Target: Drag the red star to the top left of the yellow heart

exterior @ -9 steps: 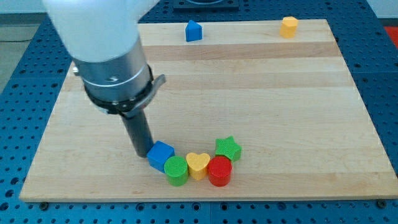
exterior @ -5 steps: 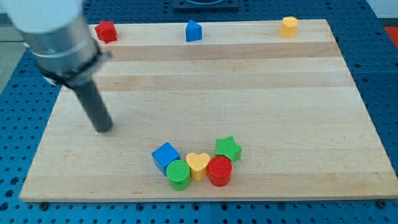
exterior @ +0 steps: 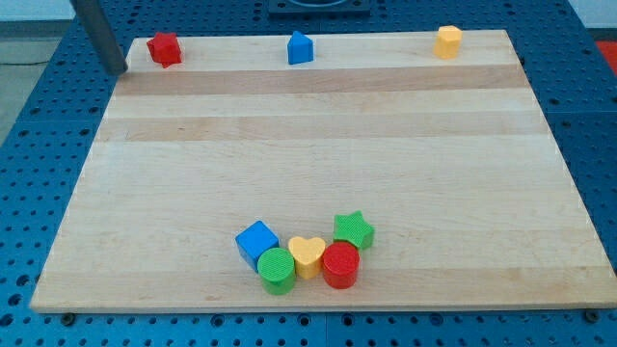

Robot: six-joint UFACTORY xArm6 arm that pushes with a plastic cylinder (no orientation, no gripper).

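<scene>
Your rod is moving near the red star, far from the yellow heart.

You see a big wooden board (exterior: 318, 145) on a blue table with holes (exterior: 588, 116). Your dark rod comes down at the view's top left, and my tip (exterior: 118, 69) is just off the board's left edge, near the red star (exterior: 164, 48) and to its left, not touching it. There are no jaws here to open or close, only the rod. The red star sits in the board's top left corner. Near the view's bottom, five blocks huddle close together: a blue cube (exterior: 255, 242), a red cylinder (exterior: 340, 265), a green cylinder (exterior: 276, 269), a green star (exterior: 353, 229) and the yellow heart (exterior: 307, 254) in the middle. Along the top edge sit a small blue block (exterior: 301, 47) and a small orange block (exterior: 447, 41).
</scene>
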